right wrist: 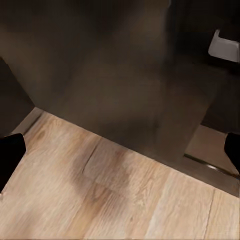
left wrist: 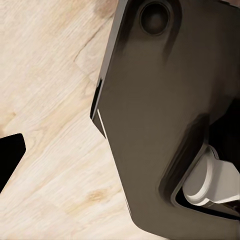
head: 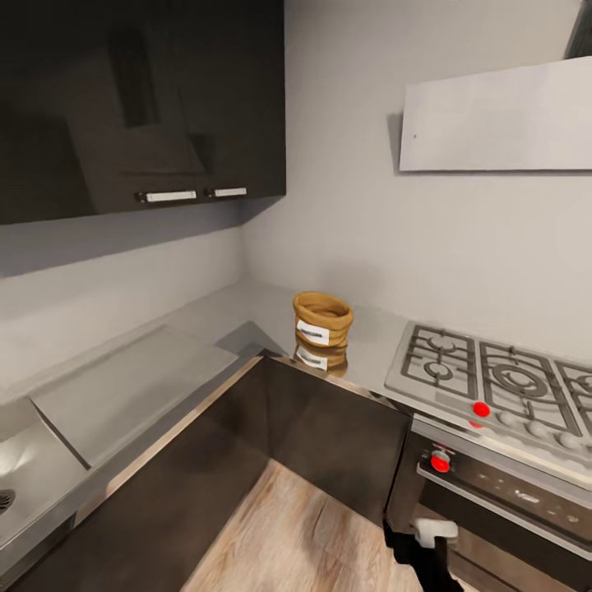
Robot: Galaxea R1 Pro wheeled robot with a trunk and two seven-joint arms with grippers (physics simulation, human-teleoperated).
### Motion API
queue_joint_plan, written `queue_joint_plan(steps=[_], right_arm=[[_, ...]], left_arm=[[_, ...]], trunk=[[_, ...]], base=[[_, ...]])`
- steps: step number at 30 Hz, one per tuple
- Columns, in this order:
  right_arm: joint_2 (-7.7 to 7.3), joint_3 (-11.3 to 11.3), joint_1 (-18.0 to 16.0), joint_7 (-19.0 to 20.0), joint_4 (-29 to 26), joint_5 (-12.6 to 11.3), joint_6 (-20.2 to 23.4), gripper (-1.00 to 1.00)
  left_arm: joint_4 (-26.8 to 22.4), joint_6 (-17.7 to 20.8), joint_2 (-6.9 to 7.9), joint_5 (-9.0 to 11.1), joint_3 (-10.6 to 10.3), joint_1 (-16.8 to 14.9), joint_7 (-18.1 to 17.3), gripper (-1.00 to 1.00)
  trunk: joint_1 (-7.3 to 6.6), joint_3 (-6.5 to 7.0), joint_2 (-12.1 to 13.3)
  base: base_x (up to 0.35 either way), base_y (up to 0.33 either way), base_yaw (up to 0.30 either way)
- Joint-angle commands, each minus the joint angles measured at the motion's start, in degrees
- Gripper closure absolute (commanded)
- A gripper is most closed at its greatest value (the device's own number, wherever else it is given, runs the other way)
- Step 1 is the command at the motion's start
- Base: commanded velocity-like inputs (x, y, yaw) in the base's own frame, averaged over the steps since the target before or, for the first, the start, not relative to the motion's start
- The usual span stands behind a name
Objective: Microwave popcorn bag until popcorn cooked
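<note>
Kitchen corner: the popcorn bag (head: 322,329) sits untouched on the countertop (head: 131,386) beside the hob (head: 493,378). Approach is underway; reaching comes next. The right gripper is open; the left gripper's opening can't be told.

The robot body comprises a glossy dark grey-black angular shell (left wrist: 165,115) with a round recessed socket (left wrist: 155,17), a white rounded joint piece (left wrist: 212,180), black fingertips (right wrist: 10,152), and a black-and-white arm segment (head: 432,538).
</note>
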Motion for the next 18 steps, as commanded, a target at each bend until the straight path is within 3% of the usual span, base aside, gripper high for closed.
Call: queue_joint_plan(steps=[1,4,8,13,18], right_arm=[[0.00,0.0,0.0,0.3,-2.4,-0.5,-0.1,-1.00],[0.00,0.7,0.0,0.2,-7.7,-0.5,0.0,-1.00],[0.00,4.0,0.0,0.1,-15.7,-0.5,0.2,-1.00],[0.00,4.9,0.0,-0.1,-24.4,-0.4,1.4,-1.00],[0.00,4.8,0.0,-0.2,-36.1,-0.4,13.5,-1.00]], left_arm=[[-0.1,0.1,-0.01,0.1,0.2,0.0,0.0,-1.00],[-0.1,0.1,-0.01,0.1,0.2,0.0,0.0,-1.00],[-0.1,0.1,-0.02,0.1,0.2,0.0,0.0,-1.00],[-0.1,0.1,-0.01,0.1,0.2,0.0,0.0,-1.00],[-0.1,0.1,-0.01,0.1,0.2,0.0,0.0,-1.00]], trunk=[[-0.21,0.10,0.3],[-0.87,0.64,1.6],[-1.75,1.36,3.2],[-2.85,2.25,5.2],[-3.94,3.15,7.2]], base=[[0.000,0.000,0.000],[0.000,0.000,0.000],[0.000,0.000,0.000],[0.000,0.000,0.000],[0.000,0.000,0.000]])
